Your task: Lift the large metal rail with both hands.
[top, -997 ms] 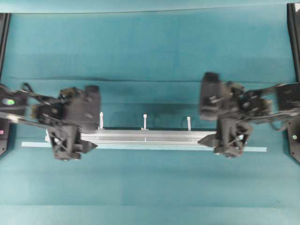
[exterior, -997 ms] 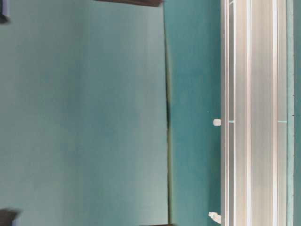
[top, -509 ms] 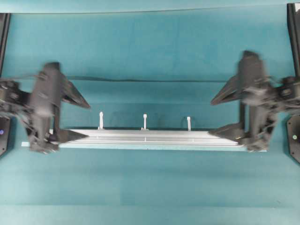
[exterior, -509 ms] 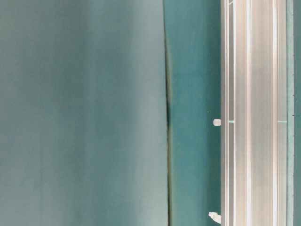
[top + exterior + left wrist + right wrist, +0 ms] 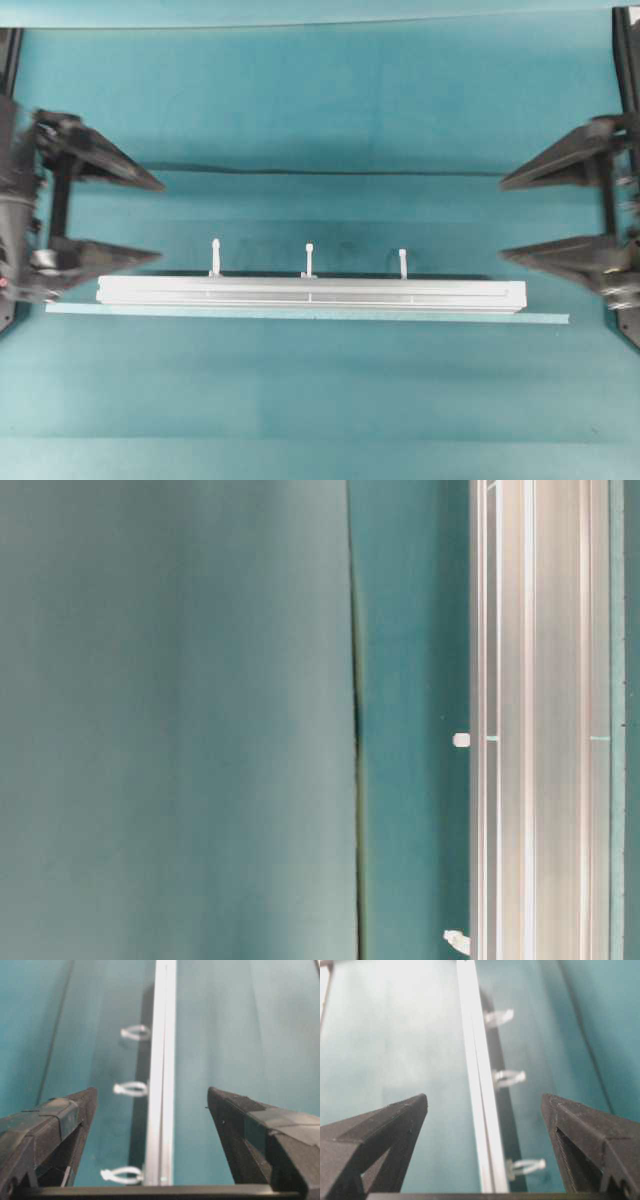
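Overhead view: the large metal rail (image 5: 311, 293) lies flat on the teal table (image 5: 320, 100), lengthwise left to right, near the middle. Three white tabs (image 5: 309, 259) stand along its far edge. A thin pale strip (image 5: 548, 318) lies along the near edge, just beside the rail and sticking out past both ends.

Left gripper (image 5: 105, 217): jaws wide apart, nothing between them, off the rail's left end. Its wrist housing is cut off by the frame edge and blurred. Near fingertip (image 5: 150, 255) sits close to the rail's left end; contact cannot be judged from above.

Right gripper (image 5: 548, 217): jaws likewise spread wide, empty, clear of the rail's right end. Body mostly out of frame.

Table-level view: turned sideways and soft; only a stretch of the rail (image 5: 540, 720) and two tabs show, no grippers.

Wrist views: each looks down the rail's length (image 5: 162, 1085) (image 5: 479, 1090) between open fingers (image 5: 55, 1125) (image 5: 385, 1135); far end blurred.
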`<state>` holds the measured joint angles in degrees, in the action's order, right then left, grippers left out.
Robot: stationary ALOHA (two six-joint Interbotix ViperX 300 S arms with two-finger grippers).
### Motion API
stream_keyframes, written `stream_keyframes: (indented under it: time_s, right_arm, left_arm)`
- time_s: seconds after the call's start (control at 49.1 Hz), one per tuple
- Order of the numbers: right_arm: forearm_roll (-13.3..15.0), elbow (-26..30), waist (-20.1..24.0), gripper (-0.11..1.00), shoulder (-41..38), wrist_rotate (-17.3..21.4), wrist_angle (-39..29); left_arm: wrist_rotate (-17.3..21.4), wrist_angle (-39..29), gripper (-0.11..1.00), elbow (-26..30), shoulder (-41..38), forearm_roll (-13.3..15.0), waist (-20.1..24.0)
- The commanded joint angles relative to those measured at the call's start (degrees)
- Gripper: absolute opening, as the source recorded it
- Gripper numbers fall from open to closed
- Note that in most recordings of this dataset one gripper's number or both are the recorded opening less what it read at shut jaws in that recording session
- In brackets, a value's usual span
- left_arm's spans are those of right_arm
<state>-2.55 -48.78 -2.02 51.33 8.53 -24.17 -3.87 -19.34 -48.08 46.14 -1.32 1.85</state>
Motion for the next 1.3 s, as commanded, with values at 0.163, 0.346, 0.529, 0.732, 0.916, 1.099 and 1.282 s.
stream_keyframes:
  time_s: [0.163,0.346,0.529,0.732,0.916,1.099,1.282]
  right_arm:
    - [0.09,-0.62,-0.44,0.96,5.54,0.26,0.62]
    - [0.09,-1.93,-0.97,0.96,8.70,0.35,0.62]
    - [0.09,-2.64,-1.32,0.96,11.69,0.44,0.70]
    - [0.00,-2.99,-1.41,0.96,13.18,0.44,0.44]
    - [0.00,-3.87,-1.41,0.96,14.06,0.53,0.62]
    - [0.00,-3.96,-1.41,0.96,14.41,0.53,0.70]
    - [0.00,-4.04,-2.46,0.96,14.68,0.53,0.79]
  left_arm:
    - [-0.09,0.88,0.98,0.35,4.75,-0.18,0.44]
    - [-0.09,0.79,0.98,0.18,8.53,-0.18,0.44]
    - [-0.09,0.79,0.98,0.35,11.34,-0.18,0.44]
    - [-0.09,0.62,0.98,0.35,12.04,0.00,0.53]
    - [0.00,0.53,0.98,0.35,12.04,0.00,0.44]
    - [-0.09,0.53,0.98,0.18,12.04,0.00,0.44]
    - [-0.09,0.44,0.98,0.18,12.13,-0.18,0.53]
